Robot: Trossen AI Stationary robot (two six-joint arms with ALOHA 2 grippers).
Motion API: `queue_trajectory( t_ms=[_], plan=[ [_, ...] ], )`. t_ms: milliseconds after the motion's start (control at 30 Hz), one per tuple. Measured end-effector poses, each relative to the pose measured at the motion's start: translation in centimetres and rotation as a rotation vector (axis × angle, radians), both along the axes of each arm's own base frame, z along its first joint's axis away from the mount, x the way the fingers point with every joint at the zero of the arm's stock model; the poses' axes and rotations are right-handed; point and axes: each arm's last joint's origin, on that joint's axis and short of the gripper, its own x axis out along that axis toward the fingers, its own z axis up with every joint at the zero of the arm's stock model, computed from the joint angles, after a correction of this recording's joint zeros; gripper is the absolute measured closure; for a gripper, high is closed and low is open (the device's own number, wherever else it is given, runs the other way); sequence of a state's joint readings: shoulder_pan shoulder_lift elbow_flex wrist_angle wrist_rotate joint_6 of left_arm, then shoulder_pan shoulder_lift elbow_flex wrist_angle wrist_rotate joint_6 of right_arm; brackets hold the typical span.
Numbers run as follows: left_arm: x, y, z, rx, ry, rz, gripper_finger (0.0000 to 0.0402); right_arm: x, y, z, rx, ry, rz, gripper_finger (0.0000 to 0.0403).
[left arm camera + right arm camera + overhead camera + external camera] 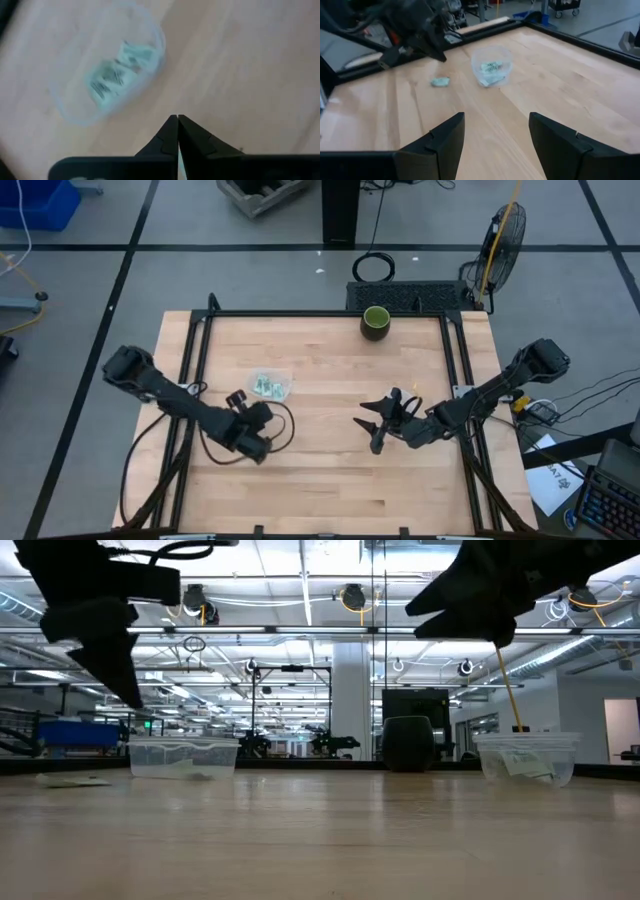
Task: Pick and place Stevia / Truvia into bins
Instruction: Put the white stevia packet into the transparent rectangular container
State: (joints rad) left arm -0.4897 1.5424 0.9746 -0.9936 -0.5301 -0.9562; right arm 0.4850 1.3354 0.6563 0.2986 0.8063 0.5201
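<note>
Several pale green and white sachets lie in the squarish clear container. One more sachet lies flat on the wood just on the near side of it. My left gripper is shut and hangs above that loose sachet, clear of the table. The round clear container holds a sachet; in the high view I cannot make it out. My right gripper is open, raised over the table's right half, and points toward the left.
A dark green cup stands at the far edge of the table. A black frame rail runs along the table's sides. Bare wood lies between the two grippers and toward the near edge.
</note>
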Motion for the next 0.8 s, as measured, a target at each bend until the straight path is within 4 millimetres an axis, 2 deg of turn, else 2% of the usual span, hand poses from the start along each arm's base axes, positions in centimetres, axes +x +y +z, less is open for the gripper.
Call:
queue_trajectory(
  t_ms=[167, 367, 533, 667, 800],
  plan=[
    [-1.4, 0.5, -0.1, -0.127, 0.026, 0.025, 0.0335, 0.2, 0.2, 0.3, 0.008, -0.037, 0.055, 0.0188],
    [-3.0, 0.9, -2.9, -0.185, 0.072, 0.089, 0.0237, 0.3, 0.4, 0.6, 0.014, -0.060, 0.093, 0.0188],
    [-3.1, 0.8, -4.8, -0.261, 0.001, 0.074, 0.0171, 0.3, 0.4, 0.7, 0.014, -0.062, 0.093, 0.0188],
    [-2.9, 0.5, -5.3, -0.309, -0.042, 0.021, 0.0143, 0.3, 0.3, 0.7, 0.015, -0.066, 0.090, 0.0188],
    [-3.3, 0.7, -6.2, -0.327, -0.043, 0.033, 0.0139, 0.3, 0.3, 0.7, 0.015, -0.066, 0.089, 0.0188]
  ],
)
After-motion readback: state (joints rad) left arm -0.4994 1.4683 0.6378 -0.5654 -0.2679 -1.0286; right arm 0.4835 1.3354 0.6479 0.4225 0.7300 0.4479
